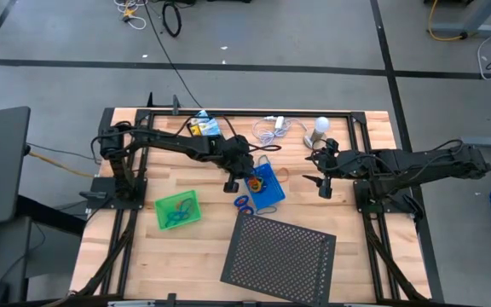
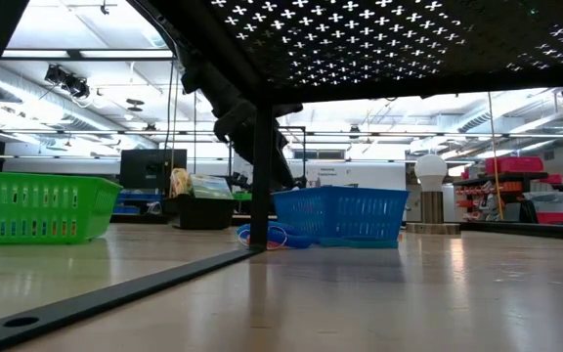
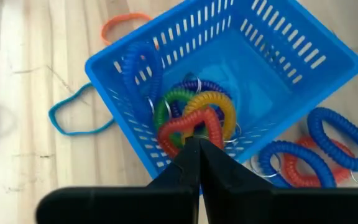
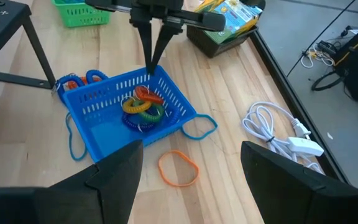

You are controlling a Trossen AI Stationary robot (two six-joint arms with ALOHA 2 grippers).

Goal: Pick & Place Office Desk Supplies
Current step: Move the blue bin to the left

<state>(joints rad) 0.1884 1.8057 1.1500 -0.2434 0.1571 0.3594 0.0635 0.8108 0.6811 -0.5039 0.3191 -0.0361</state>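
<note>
The left pincer [image 4: 153,61] points down at the rim of the blue tray [image 4: 92,134], with its two fingers pressed together and nothing seen between them. Its tip sits just above the red loop [image 3: 188,127] in the tray. The left arm reaches long across the tabletop [image 1: 348,205] from its side.

In the tray lie yellow [image 3: 219,107], green and blue loops too. More blue loops [image 3: 334,134] lie on the wood just beside the tray. An orange band [image 4: 179,168] lies near it.

The right pincer [image 4: 191,165] hangs above the tabletop near the tray, wide open and holding nothing. The green tray [image 1: 177,211] sits well apart.
</note>
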